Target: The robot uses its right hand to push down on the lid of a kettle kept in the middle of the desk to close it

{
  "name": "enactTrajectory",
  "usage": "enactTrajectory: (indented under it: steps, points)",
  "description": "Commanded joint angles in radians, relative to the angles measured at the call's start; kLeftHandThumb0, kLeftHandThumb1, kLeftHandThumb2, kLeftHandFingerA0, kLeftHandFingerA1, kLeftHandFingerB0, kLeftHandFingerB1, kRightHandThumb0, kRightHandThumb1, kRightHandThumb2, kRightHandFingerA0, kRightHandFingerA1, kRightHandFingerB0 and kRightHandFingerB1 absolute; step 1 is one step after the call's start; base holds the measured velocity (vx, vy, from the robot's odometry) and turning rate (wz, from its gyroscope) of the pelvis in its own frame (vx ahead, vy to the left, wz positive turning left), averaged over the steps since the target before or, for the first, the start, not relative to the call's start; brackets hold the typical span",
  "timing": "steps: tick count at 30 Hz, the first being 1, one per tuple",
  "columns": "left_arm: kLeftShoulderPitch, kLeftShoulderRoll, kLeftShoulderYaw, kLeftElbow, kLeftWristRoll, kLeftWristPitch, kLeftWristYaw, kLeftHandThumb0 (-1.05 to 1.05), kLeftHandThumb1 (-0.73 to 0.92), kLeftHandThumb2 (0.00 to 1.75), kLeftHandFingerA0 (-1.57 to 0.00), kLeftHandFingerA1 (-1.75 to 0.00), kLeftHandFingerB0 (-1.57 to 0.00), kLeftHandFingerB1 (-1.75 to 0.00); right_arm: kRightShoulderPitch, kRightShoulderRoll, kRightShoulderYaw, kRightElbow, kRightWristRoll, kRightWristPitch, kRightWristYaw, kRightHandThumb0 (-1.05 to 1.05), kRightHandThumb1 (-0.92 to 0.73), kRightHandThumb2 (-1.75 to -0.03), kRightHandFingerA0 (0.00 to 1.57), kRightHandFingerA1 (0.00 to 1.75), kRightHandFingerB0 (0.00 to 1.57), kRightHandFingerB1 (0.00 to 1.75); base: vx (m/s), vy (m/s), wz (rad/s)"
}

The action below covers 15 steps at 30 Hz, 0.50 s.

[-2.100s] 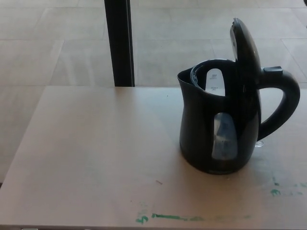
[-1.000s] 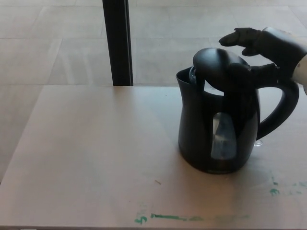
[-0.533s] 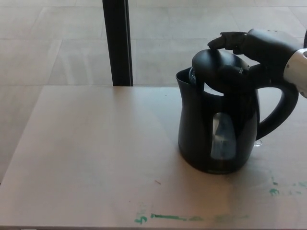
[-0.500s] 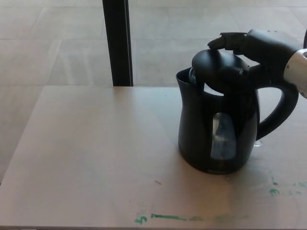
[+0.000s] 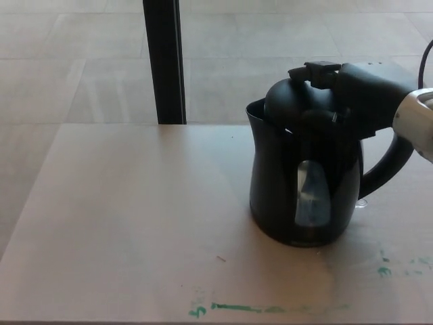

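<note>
A black electric kettle (image 5: 298,176) with a clear water window stands on the right half of the desk, spout to the left, handle (image 5: 389,166) to the right. Its domed lid (image 5: 294,101) lies low over the opening, with a thin gap still showing at the spout side. My right hand (image 5: 352,88) comes in from the right and rests flat on top of the lid, fingers stretched out over it, holding nothing. The rear of the lid and its hinge are hidden under the hand. My left hand does not show.
The pale wooden desk (image 5: 135,223) carries green paint marks (image 5: 250,308) near its front edge and at the right. A black vertical post (image 5: 162,61) stands behind the desk's far edge, with tiled floor beyond.
The lid, upright two seconds ago, has swung down over the kettle. My right hand came in from the right, moved onto the lid and has pressed it lower.
</note>
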Motion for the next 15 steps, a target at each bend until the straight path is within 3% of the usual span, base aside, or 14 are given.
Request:
enactTrajectory:
  steps: [1, 2, 3, 4, 5, 10, 11, 12, 15]
  points:
    - [-0.009, 0.032, -0.013, 0.003, 0.013, -0.011, -0.007, -0.72, 0.7, 0.61, -0.49, -0.5, -0.31, -0.34, 0.079, 0.069, 0.128, 0.011, -0.119, 0.067, 0.101, -0.87, -0.83, -0.65, 0.15, 0.42, 0.17, 0.33, 0.0, 0.0, 0.0]
    - [-0.011, 0.034, -0.01, -0.002, 0.008, -0.006, -0.008, -0.77, 0.58, 0.93, -0.45, -0.6, -0.27, -0.48, 0.076, 0.076, 0.146, 0.016, -0.135, 0.074, 0.106, -0.87, -0.82, -0.65, 0.15, 0.41, 0.18, 0.32, 0.0, 0.0, 0.0]
    - [-0.017, 0.033, -0.008, 0.0, 0.005, 0.001, -0.003, -0.72, 0.69, 0.6, -0.48, -0.48, -0.32, -0.35, 0.088, 0.098, 0.183, 0.028, -0.156, 0.09, 0.119, -0.87, -0.81, -0.65, 0.14, 0.4, 0.19, 0.33, 0.0, 0.0, 0.0]
    - [-0.02, 0.032, -0.01, 0.003, 0.007, 0.003, 0.003, -0.72, 0.54, 0.91, -0.44, -0.58, -0.25, -0.47, 0.098, 0.108, 0.203, 0.035, -0.165, 0.1, 0.124, -0.86, -0.79, -0.64, 0.15, 0.4, 0.2, 0.32, 0.0, 0.0, 0.0]
    - [-0.022, 0.03, -0.014, 0.003, 0.01, 0.003, 0.005, -0.71, 0.69, 0.61, -0.51, -0.5, -0.32, -0.35, 0.114, 0.117, 0.225, 0.043, -0.178, 0.115, 0.127, -0.87, -0.78, -0.63, 0.16, 0.4, 0.2, 0.33, 0.0, 0.0, 0.0]
    - [-0.024, 0.025, -0.015, -0.001, 0.006, 0.001, 0.011, -0.71, 0.68, 0.61, -0.53, -0.5, -0.34, -0.35, 0.151, 0.135, 0.286, 0.075, -0.215, 0.159, 0.13, -0.85, -0.77, -0.64, 0.16, 0.42, 0.23, 0.31, 0.0, 0.0, 0.0]
    - [-0.025, 0.025, -0.014, 0.003, 0.006, 0.001, 0.013, -0.72, 0.54, 0.93, -0.46, -0.6, -0.27, -0.48, 0.149, 0.134, 0.285, 0.085, -0.213, 0.154, 0.126, -0.86, -0.77, -0.64, 0.15, 0.44, 0.21, 0.33, 0.0, 0.0, 0.0]
    - [-0.028, 0.026, -0.011, 0.004, 0.002, 0.003, 0.012, -0.71, 0.69, 0.61, -0.52, -0.5, -0.32, -0.35, 0.137, 0.13, 0.273, 0.092, -0.198, 0.15, 0.126, -0.86, -0.78, -0.64, 0.14, 0.45, 0.2, 0.33, 0.0, 0.0, 0.0]
    - [-0.031, 0.03, -0.006, -0.001, -0.005, 0.014, 0.008, -0.72, 0.68, 0.61, -0.49, -0.46, -0.33, -0.35, 0.118, 0.105, 0.247, 0.076, -0.184, 0.142, 0.119, -0.86, -0.8, -0.65, 0.15, 0.45, 0.21, 0.32, 0.0, 0.0, 0.0]
